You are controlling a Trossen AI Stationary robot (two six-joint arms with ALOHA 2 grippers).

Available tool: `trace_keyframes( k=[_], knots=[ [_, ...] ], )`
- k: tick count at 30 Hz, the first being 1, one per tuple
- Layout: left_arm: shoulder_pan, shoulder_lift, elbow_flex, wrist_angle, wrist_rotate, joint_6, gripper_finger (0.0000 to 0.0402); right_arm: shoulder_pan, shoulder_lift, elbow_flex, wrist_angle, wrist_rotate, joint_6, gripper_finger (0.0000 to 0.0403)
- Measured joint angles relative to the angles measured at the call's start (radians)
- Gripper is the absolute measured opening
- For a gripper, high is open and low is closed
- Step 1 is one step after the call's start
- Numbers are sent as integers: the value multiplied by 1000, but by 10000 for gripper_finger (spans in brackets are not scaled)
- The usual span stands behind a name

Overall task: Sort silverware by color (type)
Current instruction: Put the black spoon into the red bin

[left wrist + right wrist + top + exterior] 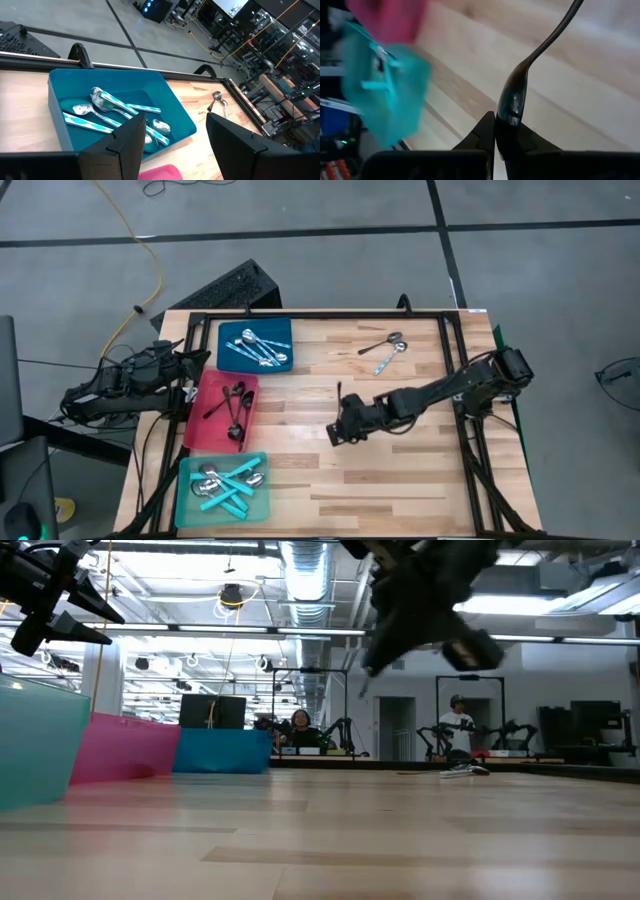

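Now the right gripper (338, 432) is above the middle of the wooden table (400, 480), and its fingers are closed on a black spoon (517, 95). In the right wrist view the bowl of this spoon is pinched between the two fingertips and the thin handle goes up and away from them. In the low view the gripper hangs well above the table surface.

To the left of this gripper, along the table's left side, stand three trays. The red tray (205, 430) is the middle one and it has several black spoons (234, 406) inside. The blue tray (282, 330) is beyond it, toward the far edge, and holds spoons with silver bowls and turquoise handles (115, 107). The teal tray (184, 502) is at the near edge and holds turquoise-handled and silver pieces (228, 480) mixed together.

Far from the right gripper, near the far edge of the table, two spoons (385, 350) lie on the bare wood, touching each other.

The left gripper (172, 145) waits over the table's left edge, close to the blue tray, with its fingers wide apart and nothing between them.
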Motion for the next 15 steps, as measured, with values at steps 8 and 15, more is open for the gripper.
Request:
trace_keyframes(
  k=[8, 15],
  knots=[
    [0, 0, 0, 0, -5, 0, 195, -88, 0, 0, 212, 43, -151, 39],
    [0, 0, 0, 0, -7, 0, 195, -144, 0, 0, 388, 48, -273, 39]
  ],
)
